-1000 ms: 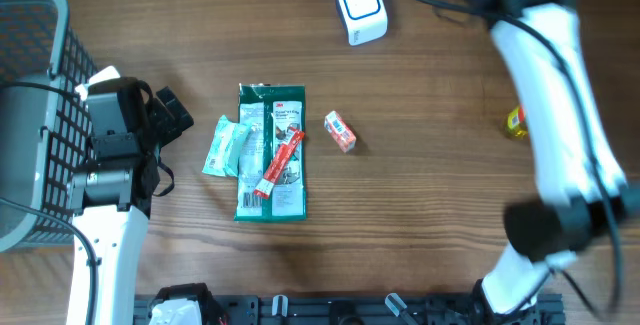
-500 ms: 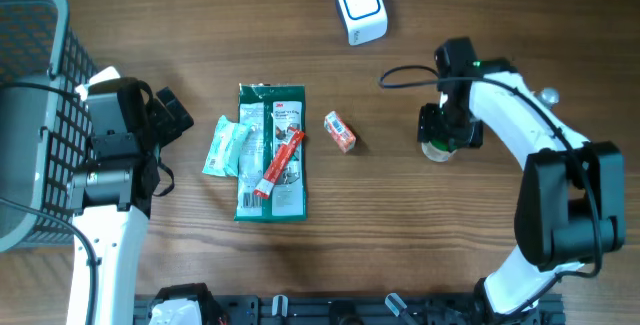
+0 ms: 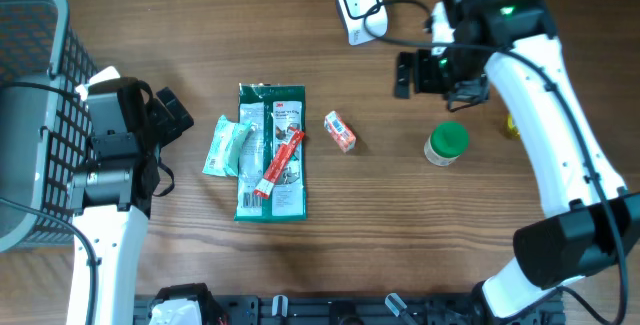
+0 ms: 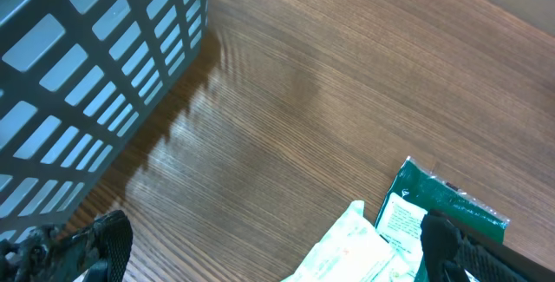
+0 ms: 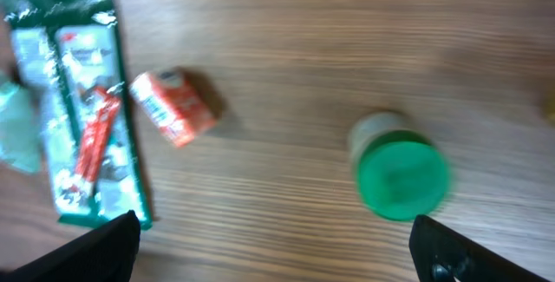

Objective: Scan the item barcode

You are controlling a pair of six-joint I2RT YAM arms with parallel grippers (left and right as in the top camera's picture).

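Overhead: the scanner [image 3: 360, 7] is seen at the far edge of the table [image 3: 420, 245], and the right gripper [image 3: 420, 73] is raised between it and a green-lidded jar [image 3: 446, 143], which stands upright and alone, touched by nothing. A small box [image 3: 340, 131], a packet [image 3: 271, 152] and a pouch [image 3: 228, 146] are laid mid-table. The left gripper [image 3: 168, 115] is parked beside the basket [image 3: 30, 115]. Left wrist: the left jaws are spread wide with nothing between them, and only the packet corner, pouch and basket wall are shown. Right wrist: the right gripper [image 5: 276, 239] is seen with jaws wide apart and empty, the jar [image 5: 401, 176] below and ahead, the box [image 5: 172, 107] well apart from it. No item is held at the scanner; whether the jar was scanned cannot be told. The other goods are judged yet to be done.
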